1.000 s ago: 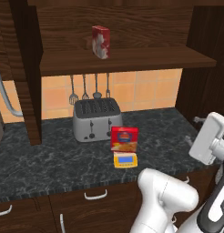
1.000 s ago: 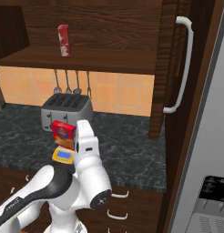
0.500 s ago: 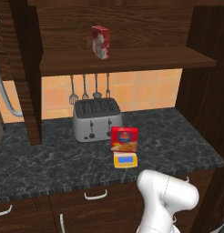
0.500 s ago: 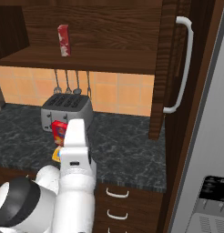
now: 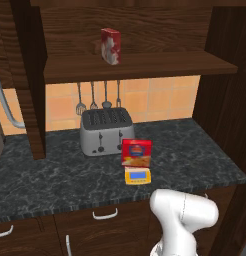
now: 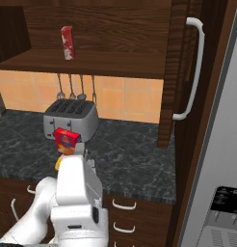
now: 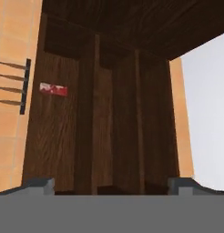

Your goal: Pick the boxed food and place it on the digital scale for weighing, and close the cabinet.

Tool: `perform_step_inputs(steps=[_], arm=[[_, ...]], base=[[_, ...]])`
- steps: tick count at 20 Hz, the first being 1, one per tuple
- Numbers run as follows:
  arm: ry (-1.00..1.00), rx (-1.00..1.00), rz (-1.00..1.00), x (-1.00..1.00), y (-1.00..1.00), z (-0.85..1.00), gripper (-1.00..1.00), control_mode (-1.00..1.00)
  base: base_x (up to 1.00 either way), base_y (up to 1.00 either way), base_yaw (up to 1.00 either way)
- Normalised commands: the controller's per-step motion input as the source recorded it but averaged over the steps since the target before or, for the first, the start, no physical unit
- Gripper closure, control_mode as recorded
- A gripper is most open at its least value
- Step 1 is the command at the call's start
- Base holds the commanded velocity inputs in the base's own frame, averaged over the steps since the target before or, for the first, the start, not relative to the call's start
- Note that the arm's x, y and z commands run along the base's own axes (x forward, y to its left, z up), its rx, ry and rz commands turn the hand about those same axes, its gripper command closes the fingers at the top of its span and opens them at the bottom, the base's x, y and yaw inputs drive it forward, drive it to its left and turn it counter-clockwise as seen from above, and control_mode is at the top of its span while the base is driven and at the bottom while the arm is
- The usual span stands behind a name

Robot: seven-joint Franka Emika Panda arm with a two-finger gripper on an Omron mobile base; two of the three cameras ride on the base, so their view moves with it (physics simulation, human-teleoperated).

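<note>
Two dark fingertips (image 7: 38, 184) of my gripper (image 7: 109, 186) stood spread wide apart with nothing between them, facing the open dark wood cabinet (image 7: 109, 91). The boxed food (image 5: 136, 152) stood upright just behind the digital scale (image 5: 137, 175), near the middle of the counter (image 5: 55, 175), just in front of the toaster (image 5: 106, 131). A narrow red-and-white box (image 5: 110, 46) stood on the cabinet shelf (image 5: 145, 65).

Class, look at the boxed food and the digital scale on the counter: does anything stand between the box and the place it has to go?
Nothing visible does. The boxed food stands upright just behind the digital scale, in front of the toaster. The cabinet is open, its door edge-on beside the shelf.
</note>
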Motion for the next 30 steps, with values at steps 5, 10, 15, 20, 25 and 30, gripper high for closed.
perform_step_inputs(steps=[5,10,15,20,25,30], arm=[[-0.3,0.01,-0.04,-0.49,-0.03,0.24,-1.0,-1.0],[-0.07,0.13,0.01,0.0,-0.93,0.53,-1.0,-1.0],[-0.07,0.19,0.02,-0.42,-0.5,0.4,-1.0,-1.0],[0.02,0.1,0.0,-0.15,-0.56,0.43,-1.0,-1.0],[0.18,0.15,0.0,0.02,-0.58,0.25,-1.0,-1.0],[0.17,0.01,0.0,0.5,-0.24,-0.24,-1.0,-1.0]], base=[[0.0,0.0,0.0],[0.0,0.0,0.0],[0.0,0.0,0.0],[0.0,0.0,0.0],[0.0,0.0,0.0],[0.0,0.0,0.0]])
